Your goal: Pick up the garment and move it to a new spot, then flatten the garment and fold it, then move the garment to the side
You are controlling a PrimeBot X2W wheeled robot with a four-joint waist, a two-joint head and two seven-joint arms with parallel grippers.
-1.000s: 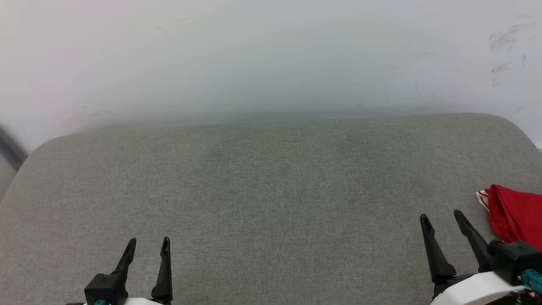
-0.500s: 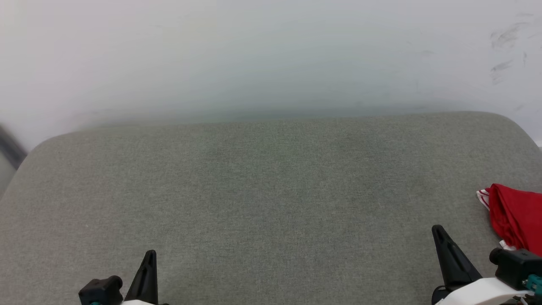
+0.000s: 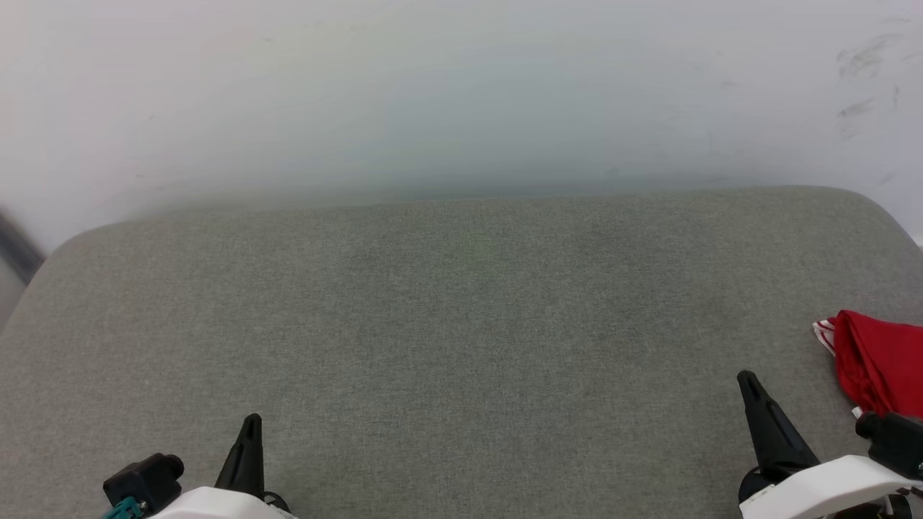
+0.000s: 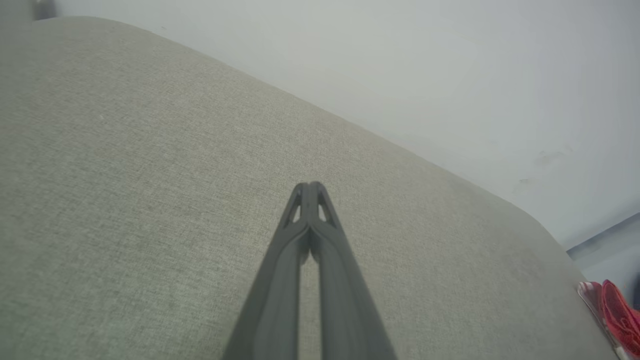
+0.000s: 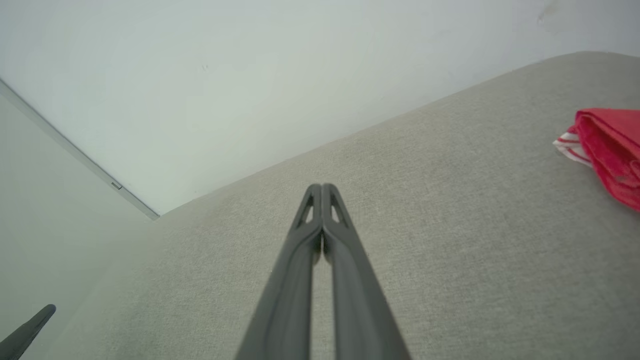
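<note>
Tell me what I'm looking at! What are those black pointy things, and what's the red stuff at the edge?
These are photos from cameras on a robot with two arms. One is from its head, looking down at a grey padded surface by a white wall. The black points are its pinchers: the left gripper and the right gripper. Two more pictures come from little cameras on each wrist, looking along the fingers. Both pinchers are closed and hold nothing. The red thing is the garment, a shirt with striped trim, lying at the robot's right side.
</note>
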